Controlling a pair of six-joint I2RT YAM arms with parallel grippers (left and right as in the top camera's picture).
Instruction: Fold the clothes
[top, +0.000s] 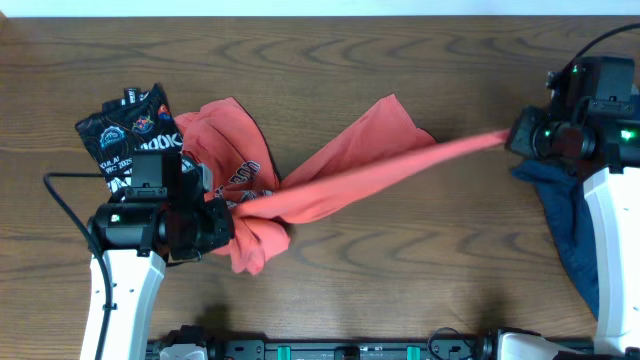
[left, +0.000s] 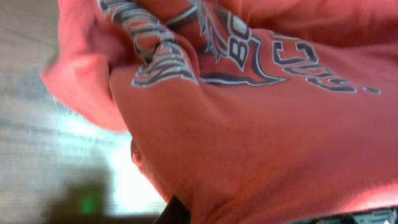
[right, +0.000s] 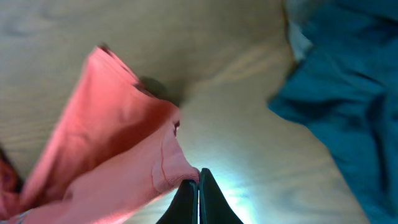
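Observation:
A coral-red T-shirt (top: 340, 180) with navy print is pulled out in a taut band across the table between both grippers. My left gripper (top: 224, 218) is shut on its bunched left end; in the left wrist view the printed cloth (left: 261, 124) fills the frame and covers the jaws, with only a dark finger (left: 176, 213) peeking out below. At the right, my right gripper (top: 511, 139) is shut on the shirt's hem (right: 177, 171), and its two fingertips (right: 199, 180) pinch the edge. The rest of the shirt lies crumpled by the left arm.
A black printed garment (top: 128, 130) lies behind the left arm, at the far left. A navy blue garment (top: 568, 215) lies under the right arm and hangs toward the front right; it also shows in the right wrist view (right: 348, 93). Wooden tabletop (top: 400, 280) all round.

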